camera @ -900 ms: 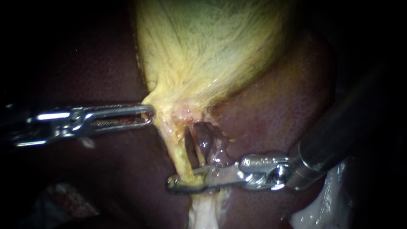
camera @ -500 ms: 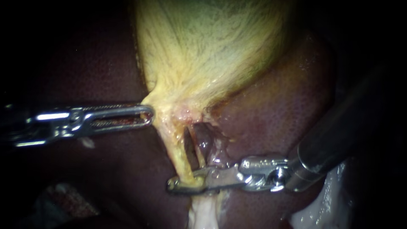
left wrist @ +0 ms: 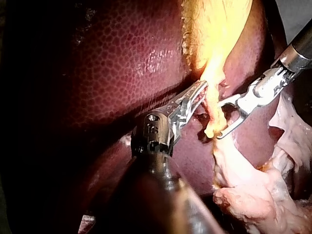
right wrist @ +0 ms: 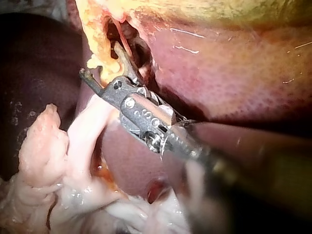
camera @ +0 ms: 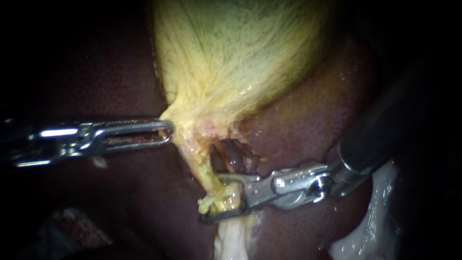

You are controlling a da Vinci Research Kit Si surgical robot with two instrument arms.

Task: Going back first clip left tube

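The right instrument (camera: pixel 210 198) had its hand spread wide around the lower end of the left tube (camera: pixel 201 166), the yellow strand running down from the gallbladder (camera: pixel 231 62). One jaw lay above the strand and one below, so the tube sat in the gap rather than being gripped. I could not make out a clip on it, only a pale yellowish nub between the open jaws. The left instrument (camera: pixel 168 130) had its hand pressed onto the edge of the gallbladder's neck, pinching it and drawing it sideways into a taut corner. The chief risk, as I judged it, was in the backing out. If the hand came away at an angle, a jaw could hook the frayed yellow end and drag or tear the tube, or pull loose whatever had been set on it. The darker tube (camera: pixel 230 159) lay just beside the upper jaw and could be snagged in the same way. The liver (camera: pixel 313 125) sat close behind, where the lower jaw might scrape it. If the left instrument's pinch slipped, the strand would slacken and fall against the spread jaws — a poor moment for that.
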